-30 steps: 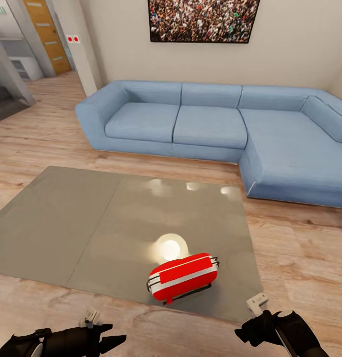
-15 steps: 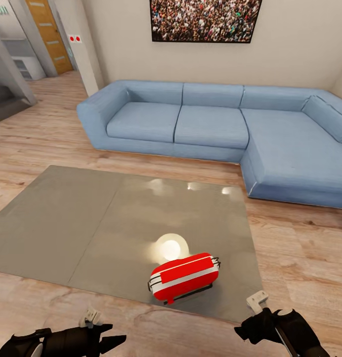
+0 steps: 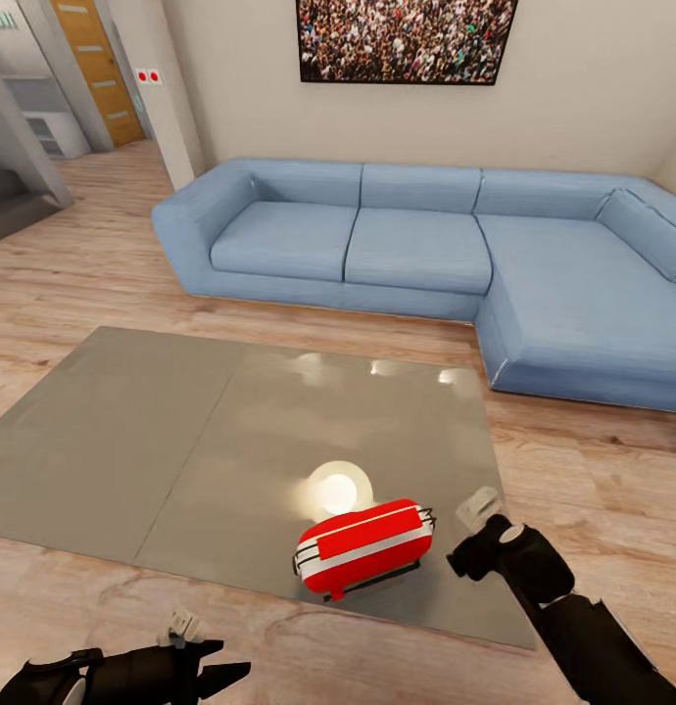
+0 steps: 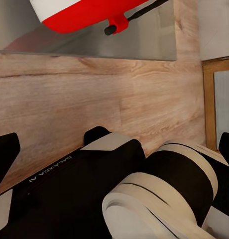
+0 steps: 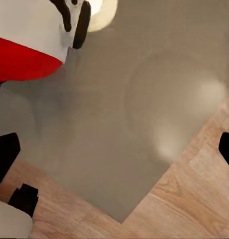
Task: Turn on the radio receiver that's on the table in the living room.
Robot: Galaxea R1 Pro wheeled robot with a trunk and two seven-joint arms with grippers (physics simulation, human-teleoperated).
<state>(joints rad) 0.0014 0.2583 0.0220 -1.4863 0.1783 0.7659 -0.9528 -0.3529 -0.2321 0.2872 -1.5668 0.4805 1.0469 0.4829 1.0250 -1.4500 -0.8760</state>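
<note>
1. Nearest to me, my left gripper [image 3: 196, 651] hangs low over the wood floor [image 3: 612, 490], short of the table's near edge; its black fingers [image 3: 225, 674] are spread wide apart, open.
2. In the left wrist view I read pale lettering on the black arm casing that looks like "GALAXEA"; it is small and slanted, so I am not sure of it.
3. My right gripper [image 3: 473, 534] is over the table's near right part, just beside the radio's right end, not touching it. In the right wrist view its dark fingertips [image 5: 6, 158] sit at opposite edges of the picture, spread wide with nothing between them.
4. The radio [image 3: 363, 547] is a small red rounded box with a white band along its length and a thin dark wire handle at its ends. It sits on the table [image 3: 132, 460] near the front edge, right of the seam between the two glossy grey panels. I see no legible marking on it.
5. Just behind the radio, a round bright reflection [image 3: 336, 488] shines on the tabletop.
6. Beyond the table stands a blue corner sofa [image 3: 416, 245].
7. Above the sofa hangs a framed photo of a crowd [image 3: 407, 39]; to the sofa's left is a wooden door [image 3: 88, 69].
</note>
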